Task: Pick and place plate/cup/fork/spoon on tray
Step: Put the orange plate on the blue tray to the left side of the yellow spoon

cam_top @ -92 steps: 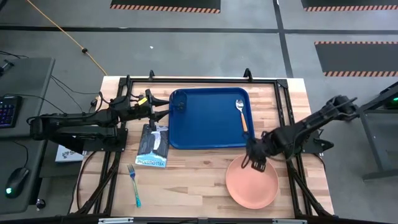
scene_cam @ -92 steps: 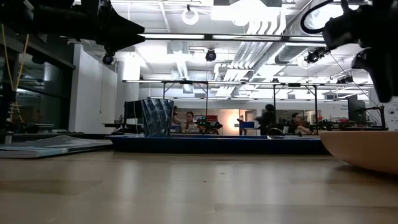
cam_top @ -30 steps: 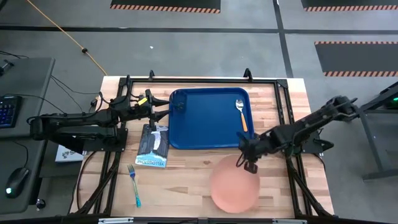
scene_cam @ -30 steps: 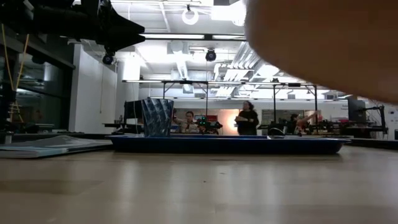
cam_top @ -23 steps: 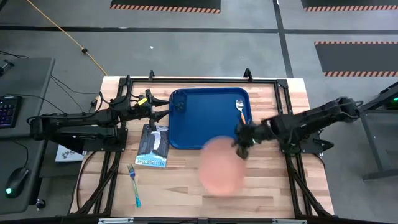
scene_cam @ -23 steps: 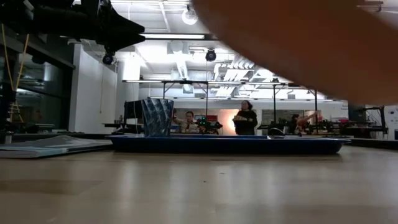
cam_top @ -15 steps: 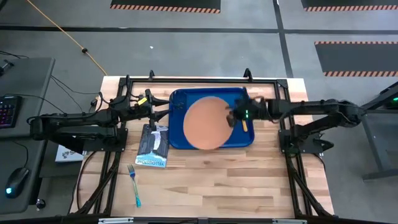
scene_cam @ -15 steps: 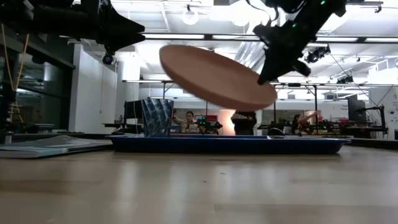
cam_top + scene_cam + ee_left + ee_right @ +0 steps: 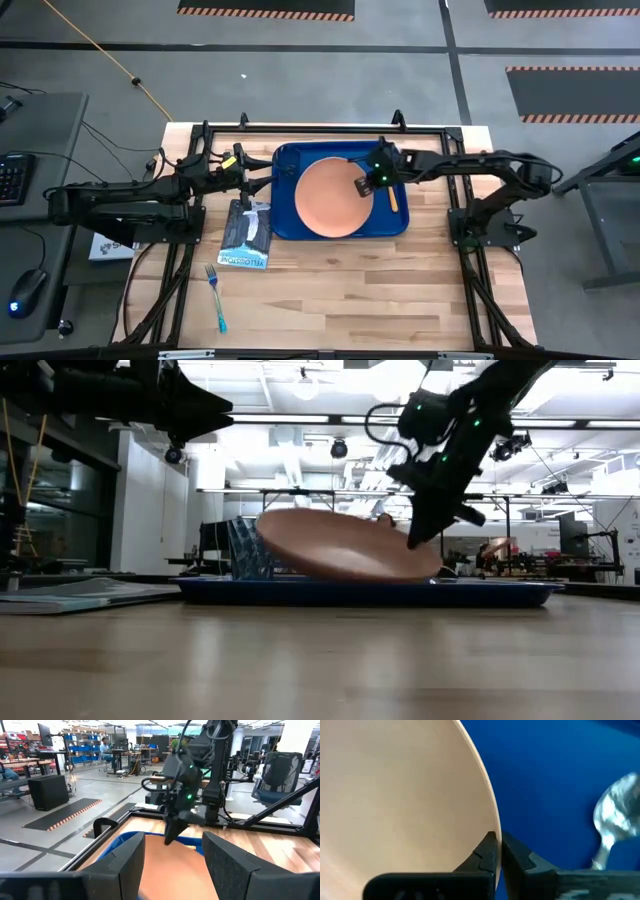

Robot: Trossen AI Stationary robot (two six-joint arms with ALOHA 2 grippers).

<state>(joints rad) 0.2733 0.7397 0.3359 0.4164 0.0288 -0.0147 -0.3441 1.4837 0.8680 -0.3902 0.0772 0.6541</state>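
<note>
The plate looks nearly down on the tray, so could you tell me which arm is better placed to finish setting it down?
The right. Its end effector is shut on the plate's rim, holding it tilted just above the tray. The left end effector waits open at the tray's left edge.

Both arms are dark, near-black, built of slim tubular links joined by chunkier rounded housings. The right arm [image 9: 470, 165] carries small green lights near its wrist, and a black cable loops out beside that joint. The left arm [image 9: 130, 195] shows a yellow tag close to its wrist. The left gripper [image 9: 172, 857] has two broad, flat, matte dark fingers; the right gripper [image 9: 497, 851] has tapered tips with stepped notches
</note>
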